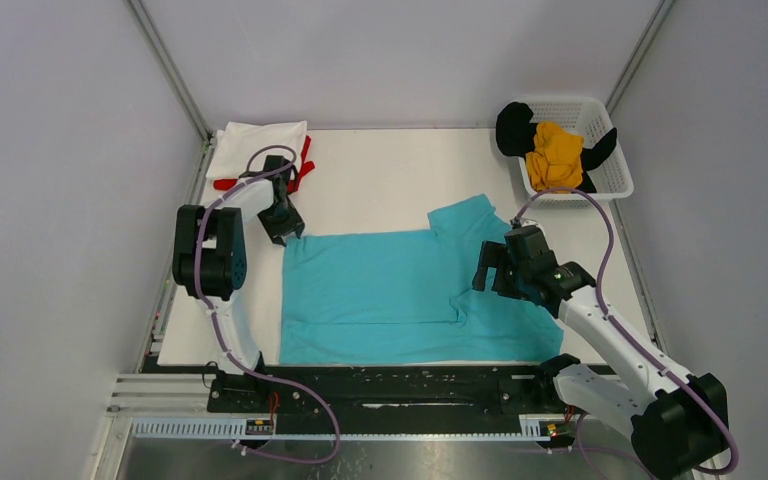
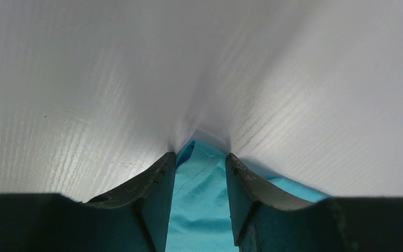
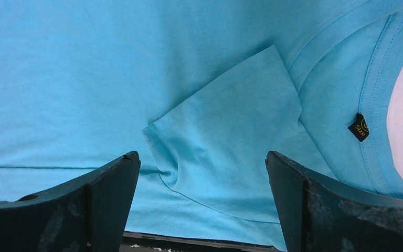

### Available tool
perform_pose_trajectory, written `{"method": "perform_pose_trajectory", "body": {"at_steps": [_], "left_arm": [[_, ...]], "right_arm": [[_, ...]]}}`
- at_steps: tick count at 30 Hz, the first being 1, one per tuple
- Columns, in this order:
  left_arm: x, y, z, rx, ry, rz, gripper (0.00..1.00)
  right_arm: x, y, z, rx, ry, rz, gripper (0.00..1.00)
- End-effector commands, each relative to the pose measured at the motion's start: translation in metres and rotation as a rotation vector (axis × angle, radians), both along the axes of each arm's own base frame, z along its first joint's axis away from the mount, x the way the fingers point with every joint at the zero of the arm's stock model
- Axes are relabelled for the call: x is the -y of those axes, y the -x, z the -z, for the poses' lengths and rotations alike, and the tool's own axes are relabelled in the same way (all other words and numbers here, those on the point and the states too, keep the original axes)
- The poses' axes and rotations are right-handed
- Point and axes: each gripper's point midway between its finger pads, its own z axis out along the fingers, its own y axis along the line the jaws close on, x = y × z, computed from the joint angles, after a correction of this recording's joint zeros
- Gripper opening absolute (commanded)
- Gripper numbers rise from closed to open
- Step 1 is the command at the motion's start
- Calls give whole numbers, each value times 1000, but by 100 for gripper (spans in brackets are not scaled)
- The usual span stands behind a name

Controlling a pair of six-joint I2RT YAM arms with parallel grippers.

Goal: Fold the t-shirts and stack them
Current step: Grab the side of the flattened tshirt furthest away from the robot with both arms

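Note:
The turquoise t-shirt [image 1: 380,290] lies spread flat on the white table, with one sleeve folded inward [image 3: 225,121]. My left gripper [image 1: 285,228] is down at the shirt's far left corner, and its jaws are closing on turquoise cloth [image 2: 199,199], tips [image 2: 201,155] against the table. My right gripper [image 1: 488,272] is open and empty, hovering over the folded sleeve near the collar, with the shirt [image 3: 136,63] filling its view. A folded white t-shirt [image 1: 257,145] lies on a red one [image 1: 305,165] at the far left corner. The mustard-yellow [image 1: 554,155] and black [image 1: 513,128] t-shirts sit in the basket.
A white mesh basket [image 1: 610,175] stands at the far right corner. The table's front edge and a black rail [image 1: 390,385] run just below the shirt's near hem. Grey walls enclose the table on three sides.

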Motion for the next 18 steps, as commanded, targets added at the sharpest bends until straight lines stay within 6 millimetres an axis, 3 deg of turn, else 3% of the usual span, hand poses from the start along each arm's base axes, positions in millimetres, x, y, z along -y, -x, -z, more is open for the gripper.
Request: {"method": "perform_pose_trajectory", "body": {"at_steps": [1,4,8,14,18], "left_arm": [[2,15,4,-50,-17,35,37],[1,13,3,-53,-27,28,25],[1,9,3,-48,-32,37,0],[2,9,3,-46,-24,57,0],[7,10,3,-20,7,81,0]], "right_arm": [[5,-6,-3,34,19,8,98],[7,-5,-3,37,25,10,98],[10,-6,-3,44,36,18,98],[8,-28,-14,46,61,35,98],[-5,-77,-31,62,55,29,98]]}}
